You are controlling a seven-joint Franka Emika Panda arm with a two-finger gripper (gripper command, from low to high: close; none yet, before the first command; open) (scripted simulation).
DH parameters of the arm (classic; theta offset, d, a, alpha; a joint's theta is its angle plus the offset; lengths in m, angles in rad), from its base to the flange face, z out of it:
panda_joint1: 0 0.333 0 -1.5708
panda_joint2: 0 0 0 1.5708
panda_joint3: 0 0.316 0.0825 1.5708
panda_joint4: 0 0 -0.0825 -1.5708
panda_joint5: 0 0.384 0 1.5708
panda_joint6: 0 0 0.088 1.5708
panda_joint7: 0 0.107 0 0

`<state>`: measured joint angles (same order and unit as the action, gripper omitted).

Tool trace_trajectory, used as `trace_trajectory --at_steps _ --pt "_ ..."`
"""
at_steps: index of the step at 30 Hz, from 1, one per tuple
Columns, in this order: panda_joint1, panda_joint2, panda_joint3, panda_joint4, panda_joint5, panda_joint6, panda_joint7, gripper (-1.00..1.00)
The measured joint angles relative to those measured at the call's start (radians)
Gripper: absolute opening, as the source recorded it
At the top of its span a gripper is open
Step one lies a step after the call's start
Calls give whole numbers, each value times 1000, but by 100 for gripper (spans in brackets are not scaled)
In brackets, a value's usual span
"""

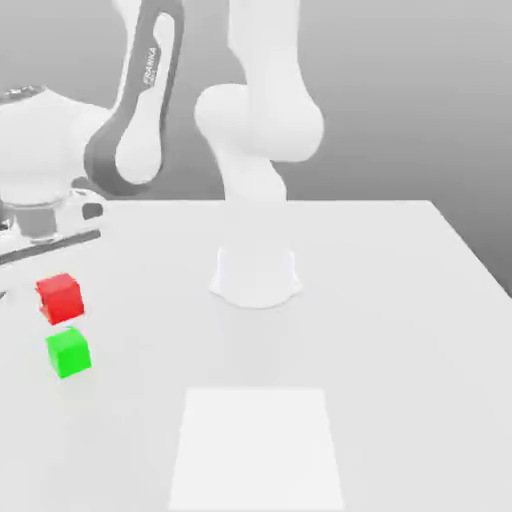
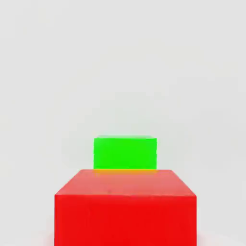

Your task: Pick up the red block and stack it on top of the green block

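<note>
1. The red block (image 1: 59, 297) is held above the white tabletop (image 1: 400, 330) at the exterior view's left, roughly at nine o'clock from the arm's base (image 1: 256, 277). It appears slightly off the surface, with a faint shadow just beneath it.
2. In the hand view the red block (image 2: 126, 214) lies nearest the camera, its top face and one side face both visible.
3. The green block (image 1: 68, 352) rests on the tabletop just beside the red one, at about six o'clock from it in the exterior view. The two cubes are close, and whether they touch cannot be told from that view.
4. In the hand view the green block (image 2: 125, 153) stands directly behind the red block, at twelve o'clock from it, its lower edge hidden by the red block's top.
5. The hand (image 1: 30, 222) hangs above and just behind the red block in the exterior view, at about eleven o'clock from it. Its fingers are apart, with the red block between them.
6. A paler square patch (image 1: 258, 448) lies on the tabletop at six o'clock from the arm's base, well apart from both blocks.
</note>
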<state>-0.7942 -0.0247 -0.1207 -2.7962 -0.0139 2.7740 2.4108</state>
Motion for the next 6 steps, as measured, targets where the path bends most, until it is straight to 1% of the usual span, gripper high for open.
trace_trajectory --at_steps 2,3,6 --pt "-3 69 6 3 25 65 -15 -100" --pt "-11 103 18 4 40 99 -25 100" --pt "-11 103 18 4 40 99 -25 100"
